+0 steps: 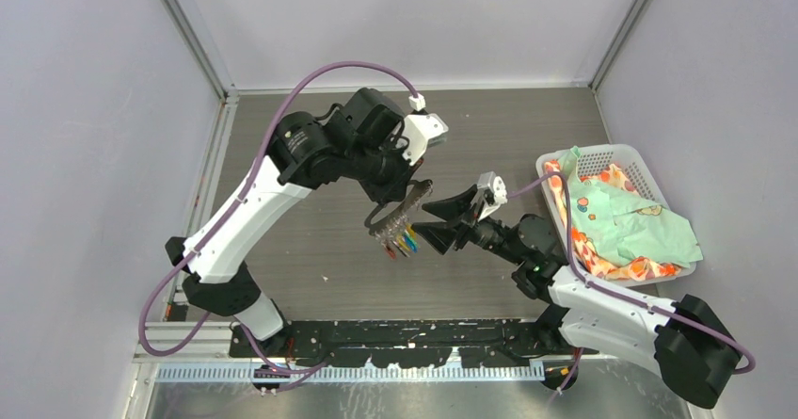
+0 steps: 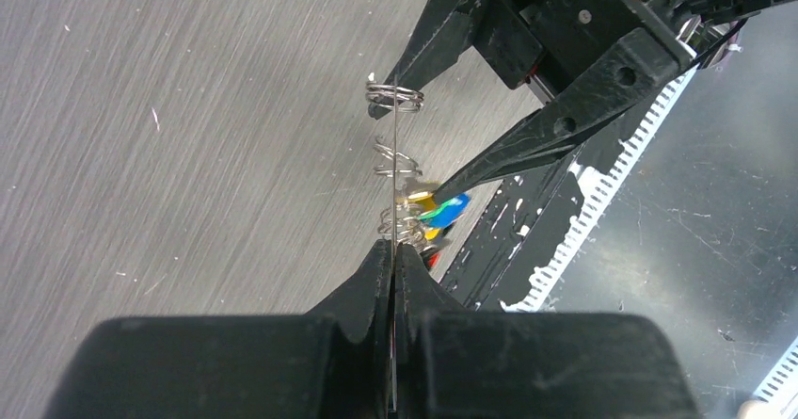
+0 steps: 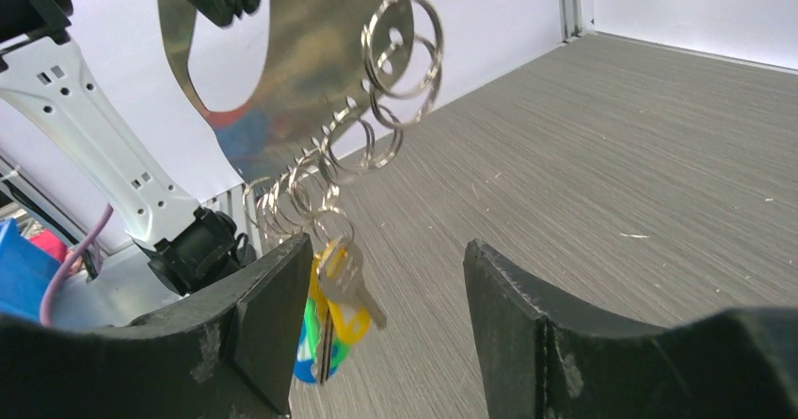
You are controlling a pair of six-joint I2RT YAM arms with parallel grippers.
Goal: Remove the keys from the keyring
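Note:
My left gripper (image 1: 406,191) is shut on the keyring (image 1: 400,214), a flat silvery plate with an oval cutout, held up above the table. In the right wrist view the keyring (image 3: 311,71) hangs at the top left with several wire rings along its holed edge. The keys (image 3: 337,315), with yellow, green and blue heads, dangle from the lowest rings. My right gripper (image 3: 386,315) is open, and the keys hang just beyond its fingertips, close against the left finger (image 3: 268,315). In the left wrist view the plate shows edge-on (image 2: 395,155), with the keys (image 2: 438,212) beyond my gripper (image 2: 395,254).
A white basket (image 1: 566,163) holding green and orange cloth stands on the right side of the table. The grey wood-grain table (image 1: 301,240) lies below. A black mounting rail (image 1: 414,334) runs along the near edge. White walls stand at the back.

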